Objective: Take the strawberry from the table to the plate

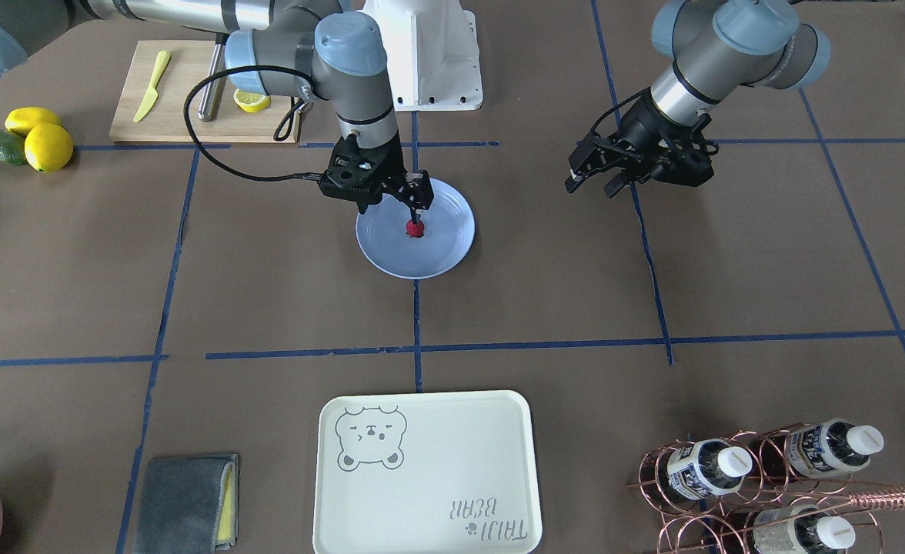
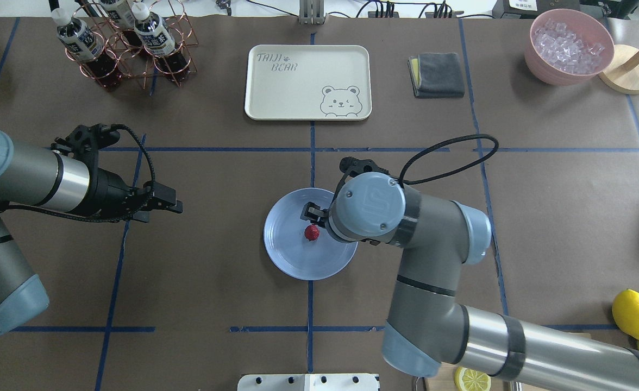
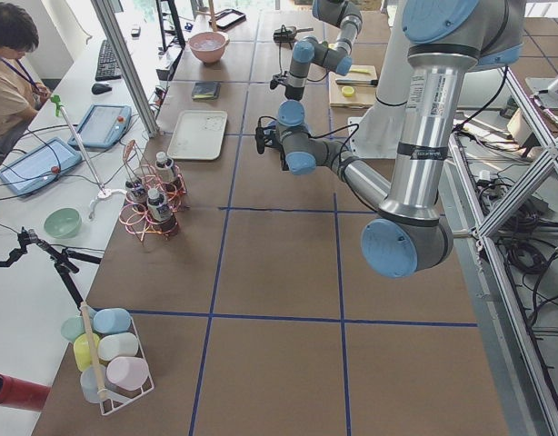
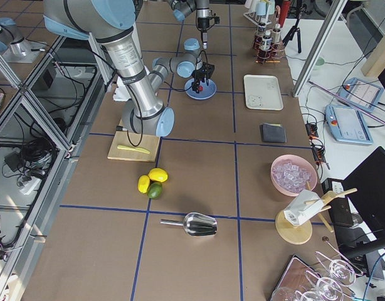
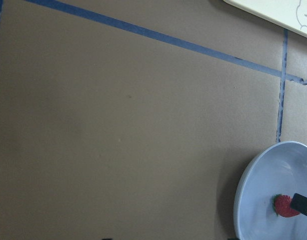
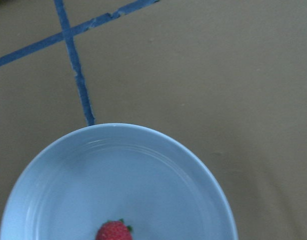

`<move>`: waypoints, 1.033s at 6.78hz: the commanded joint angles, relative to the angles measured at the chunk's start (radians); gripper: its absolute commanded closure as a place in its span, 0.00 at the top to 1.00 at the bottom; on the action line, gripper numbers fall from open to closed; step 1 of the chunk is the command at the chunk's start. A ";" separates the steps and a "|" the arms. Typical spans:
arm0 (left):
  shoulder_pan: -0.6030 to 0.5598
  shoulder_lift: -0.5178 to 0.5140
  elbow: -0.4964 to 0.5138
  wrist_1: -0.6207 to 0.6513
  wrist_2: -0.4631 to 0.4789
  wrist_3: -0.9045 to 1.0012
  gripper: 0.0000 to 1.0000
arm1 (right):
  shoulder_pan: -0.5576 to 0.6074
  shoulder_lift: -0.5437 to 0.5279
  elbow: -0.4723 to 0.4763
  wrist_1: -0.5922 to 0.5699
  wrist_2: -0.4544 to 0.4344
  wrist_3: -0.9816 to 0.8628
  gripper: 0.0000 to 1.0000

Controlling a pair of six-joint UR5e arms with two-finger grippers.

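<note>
The small red strawberry (image 1: 415,228) lies on the round light-blue plate (image 1: 445,254) at the middle of the brown table (image 1: 268,292). My right gripper (image 1: 392,206) hangs just over the plate with its jaws spread open. One fingertip (image 1: 419,205) stands right above the berry, and the other is off to the side. The overhead view shows the strawberry (image 2: 312,232) bare on the plate (image 2: 292,255), beside the right wrist. My left gripper (image 1: 592,186) hovers open and empty well away from the plate. Its wrist view catches the strawberry (image 5: 285,205) and plate (image 5: 253,200) at lower right.
A cream bear tray (image 1: 452,462) lies at the far side from the robot. A cutting board (image 1: 183,96) with a yellow knife and a lemon slice, plus lemons (image 1: 46,146) and an avocado, lie near the right arm's base. A copper bottle rack (image 1: 760,477) and a grey cloth (image 1: 187,500) stand along the far edge.
</note>
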 commanded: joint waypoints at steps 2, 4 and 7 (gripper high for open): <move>-0.045 0.095 -0.007 -0.002 0.000 0.169 0.82 | 0.121 -0.346 0.299 -0.024 0.124 -0.247 1.00; -0.134 0.192 -0.021 -0.005 -0.012 0.401 0.82 | 0.221 -0.497 0.356 -0.012 0.158 -0.423 1.00; -0.323 0.333 -0.033 -0.006 -0.050 0.718 0.82 | 0.519 -0.736 0.299 0.170 0.387 -0.809 1.00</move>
